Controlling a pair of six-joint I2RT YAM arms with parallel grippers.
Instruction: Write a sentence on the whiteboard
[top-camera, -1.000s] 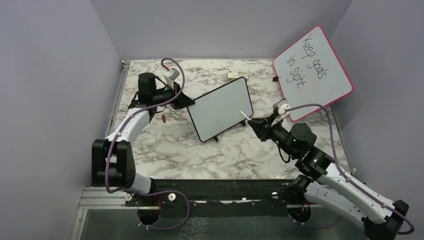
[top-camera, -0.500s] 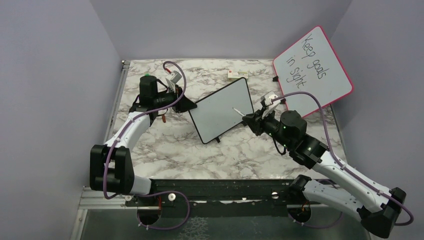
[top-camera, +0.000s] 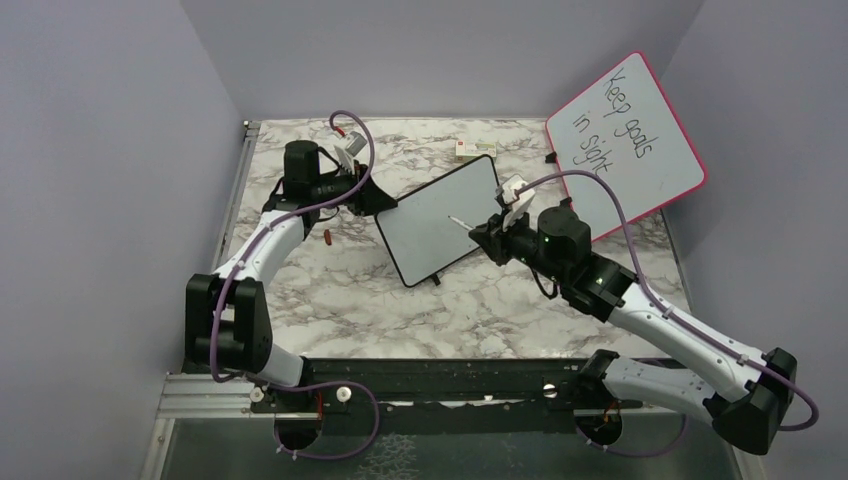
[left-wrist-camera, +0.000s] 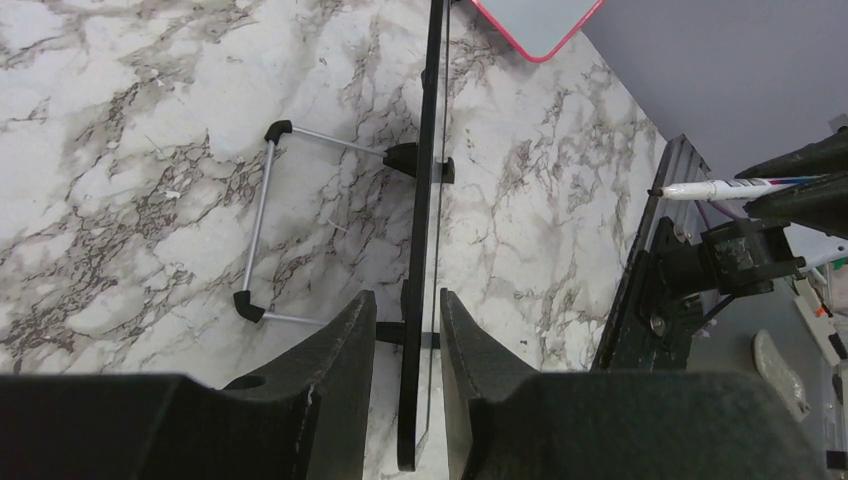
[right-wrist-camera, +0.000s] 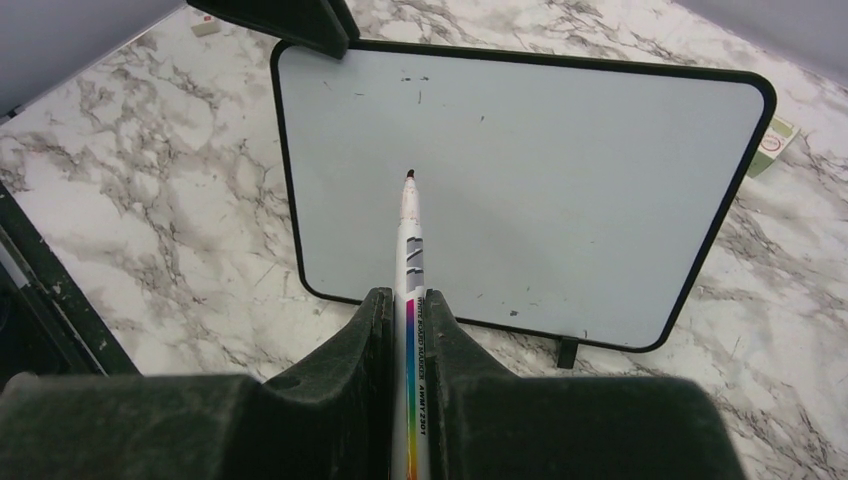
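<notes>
The whiteboard (top-camera: 440, 218), black-framed with little feet, stands tilted mid-table. Its face (right-wrist-camera: 560, 170) is blank apart from a few small specks; no sentence is on it. My left gripper (top-camera: 378, 203) sits at the board's left corner. In the left wrist view the board's edge (left-wrist-camera: 428, 180) runs between the jaws of my left gripper (left-wrist-camera: 405, 297), with a thin gap on each side, so it is open. My right gripper (right-wrist-camera: 407, 295) is shut on a white marker (right-wrist-camera: 410, 230). The marker (top-camera: 462, 222) points at the board's middle; whether its tip touches I cannot tell.
A larger pink-framed board (top-camera: 625, 140) reading "Keep goals in sight" leans at the back right. A small box (top-camera: 472, 150) lies behind the whiteboard, and a small red piece (top-camera: 328, 238) lies on the marble near the left arm. A wire stand (left-wrist-camera: 258, 230) props the whiteboard from behind.
My right arm has swung left, carrying the marker from the board's right edge to over its middle. My left jaws have parted from the board's corner.
</notes>
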